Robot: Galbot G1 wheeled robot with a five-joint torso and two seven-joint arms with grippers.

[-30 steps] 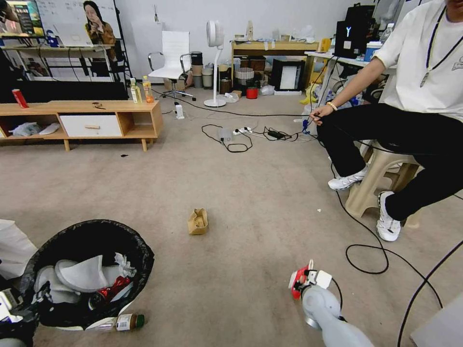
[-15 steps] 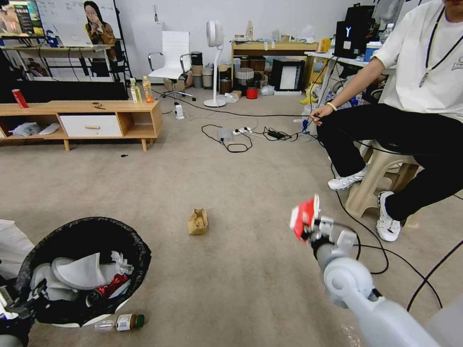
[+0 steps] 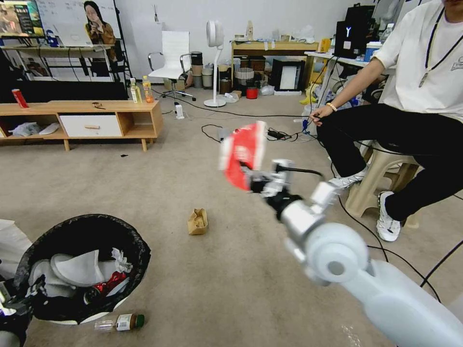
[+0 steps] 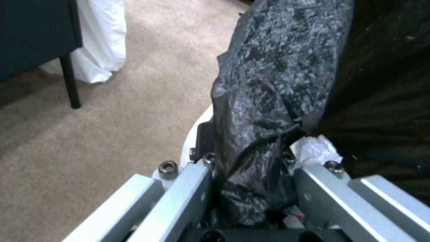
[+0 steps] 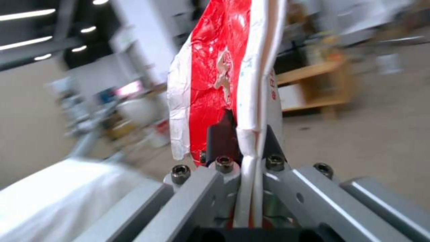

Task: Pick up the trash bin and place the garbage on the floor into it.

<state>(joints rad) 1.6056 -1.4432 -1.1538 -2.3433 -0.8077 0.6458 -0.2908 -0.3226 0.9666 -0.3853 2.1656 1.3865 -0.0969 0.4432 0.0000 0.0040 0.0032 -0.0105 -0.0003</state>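
The trash bin point(image 3: 87, 220), white with a black bag liner, is held up at the lower left off the floor point(image 3: 231, 289); tissues and a red can point(image 3: 108, 285) lie inside. My left gripper point(image 3: 12, 308) is shut on its rim, and the left wrist view has the fingers pinching the bag-covered rim point(image 4: 251, 151). My right gripper point(image 3: 251, 179) is raised in mid-air at centre, shut on a red-white crushed carton point(image 3: 243, 149), seen close up between the jaws point(image 5: 210, 77). A tan paper bag point(image 3: 197, 221) lies on the carpet ahead. A small green-capped bottle point(image 3: 120, 322) lies just in front of the bin.
A person sits on a beige stool point(image 3: 381, 178) at the right, feet on the carpet. Black cables point(image 3: 366, 250) loop across the floor on the right and further back. A low wooden cabinet point(image 3: 96, 120) stands at the left, a standing fan point(image 3: 214, 62) behind.
My right arm has lifted from low at the right and swung left and up, carrying the carton to mid-air at centre. The bin stays gripped, barely shifted.
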